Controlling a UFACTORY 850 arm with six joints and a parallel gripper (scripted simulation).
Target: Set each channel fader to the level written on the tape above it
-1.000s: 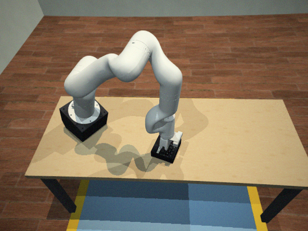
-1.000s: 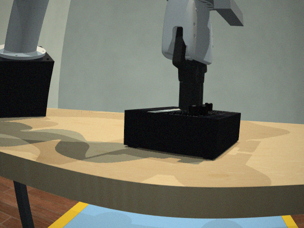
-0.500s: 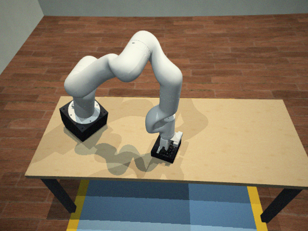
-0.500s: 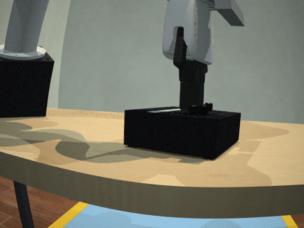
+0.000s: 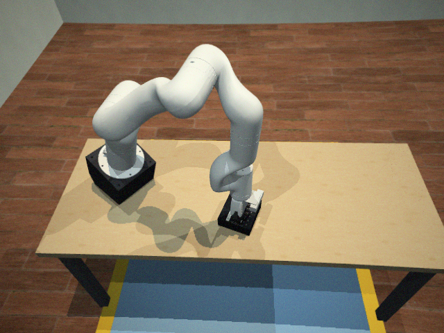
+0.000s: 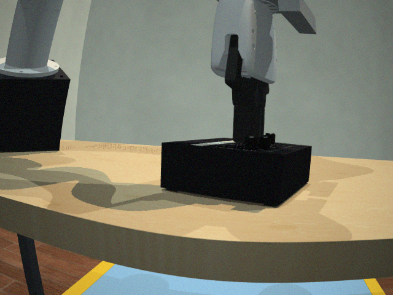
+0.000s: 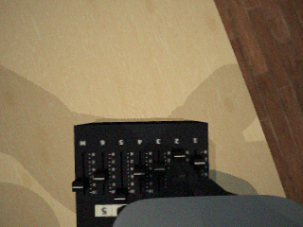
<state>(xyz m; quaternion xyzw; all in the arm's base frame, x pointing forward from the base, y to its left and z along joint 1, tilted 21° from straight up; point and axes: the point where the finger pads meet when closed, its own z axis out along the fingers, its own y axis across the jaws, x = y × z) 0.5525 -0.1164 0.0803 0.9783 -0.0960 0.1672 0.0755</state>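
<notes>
The black lighting desk (image 5: 234, 228) (image 6: 221, 176) (image 7: 142, 130) stands on the table. In the wrist view its labels appear upside down. Fader 2 (image 7: 179, 154) is nearest the number labels, then fader 1 (image 7: 200, 162) and fader 3 (image 7: 159, 166). Fader 4 (image 7: 140, 170) and fader 6 (image 7: 99, 175) sit mid-slot. Fader 5 (image 7: 121, 195) and the master fader (image 7: 80, 184) are towards the tape (image 7: 105, 211). A 5 shows on the tape; my gripper hides the rest. My gripper (image 6: 248, 139) is shut and empty, fingertips low at the panel beside fader 2; contact is unclear.
The arm's black base block (image 5: 121, 189) (image 6: 30, 117) stands on the table (image 5: 340, 215) (image 6: 126, 219) to the left of the desk. A pale block-shaped part (image 5: 255, 199) (image 6: 298, 19) juts from the wrist above the desk's right side.
</notes>
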